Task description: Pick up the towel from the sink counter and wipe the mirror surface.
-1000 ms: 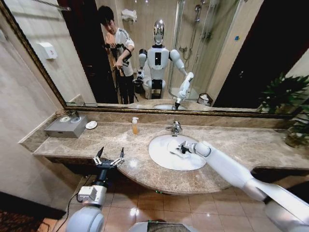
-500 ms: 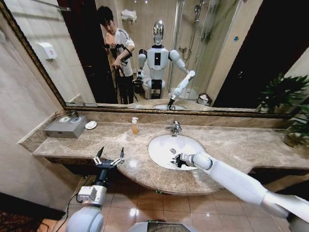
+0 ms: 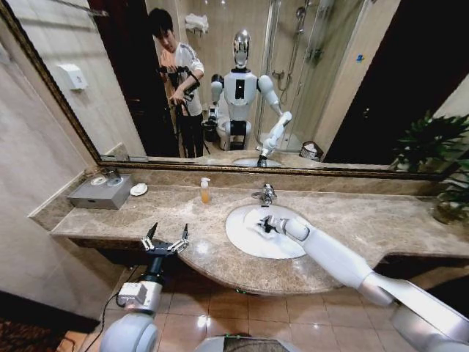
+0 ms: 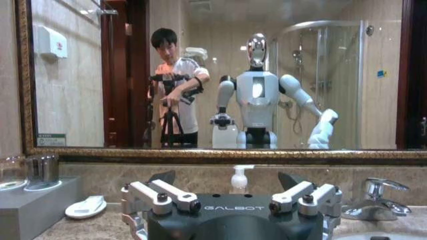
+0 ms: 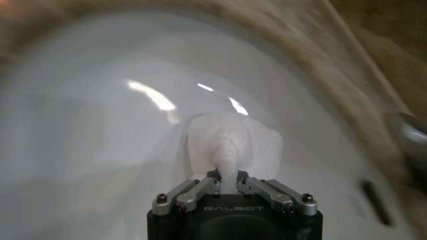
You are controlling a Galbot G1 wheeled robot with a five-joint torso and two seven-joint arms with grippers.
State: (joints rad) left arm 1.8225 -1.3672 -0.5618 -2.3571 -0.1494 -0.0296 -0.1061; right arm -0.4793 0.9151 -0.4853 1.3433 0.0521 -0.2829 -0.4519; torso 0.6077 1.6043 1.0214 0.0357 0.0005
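Evidently the right end effector (image 5: pixel 227 186) pinches the towel (image 5: pixel 232 145) over the basin (image 3: pixel 242 235), presumably wiping it about in there, while the left end effector (image 3: pixel 165 243) hangs spread beside the table (image 3: pixel 183 213).

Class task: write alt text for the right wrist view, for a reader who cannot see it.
The right gripper is shut on a bunched white towel, holding it over the white basin. The beige sink counter curves past the rim.
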